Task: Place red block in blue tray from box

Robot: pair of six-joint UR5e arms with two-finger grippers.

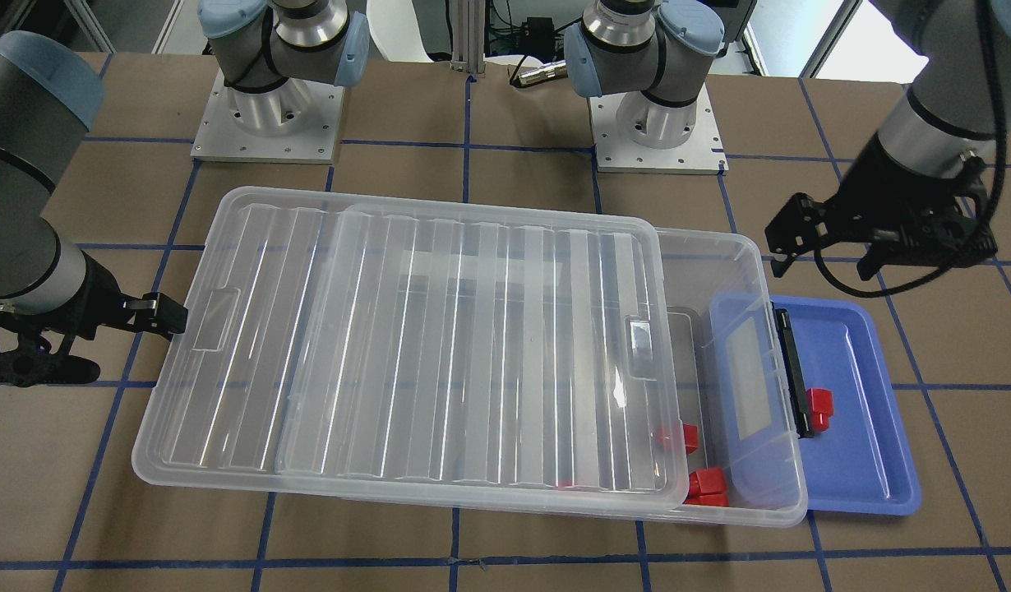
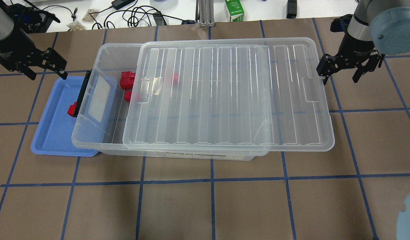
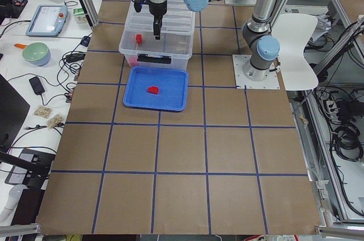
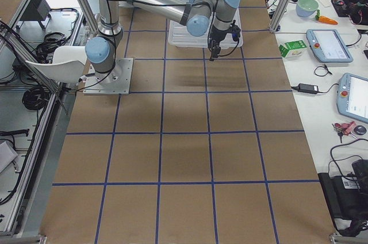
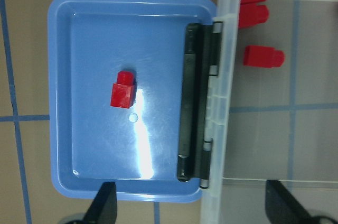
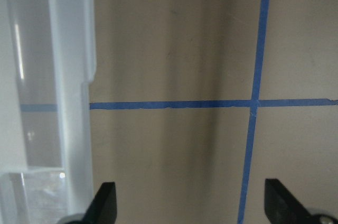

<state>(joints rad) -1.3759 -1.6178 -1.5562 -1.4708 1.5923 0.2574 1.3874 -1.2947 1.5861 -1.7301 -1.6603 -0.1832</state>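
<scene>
Brown paper tabletop [image 2: 211, 206]: the small red plastic block [image 2: 71, 109] lies in the shallow blue plastic tray [image 2: 48, 133] at middle left, beside the clear plastic box [image 2: 111, 50]. Both pincers hang spread and empty: left gripper [image 2: 47, 71] upper left, right gripper [image 2: 339, 76] upper right. Raise yours straight up, clear of the box rim.

blue tray [image 5: 84, 34]: glossy plastic (glare streak) | box [image 2: 101, 53]: clear plastic

Both wrist views cut the left fingers [image 5: 104, 205] and right fingers [image 6: 104, 203] off at the lower edge — only tips show. Between the left fingers, the black latch [image 5: 195, 102] covers one rim of the blue tray [image 5: 84, 145]. Under the ribbed lid [image 2: 225, 96], red blocks blur.
</scene>
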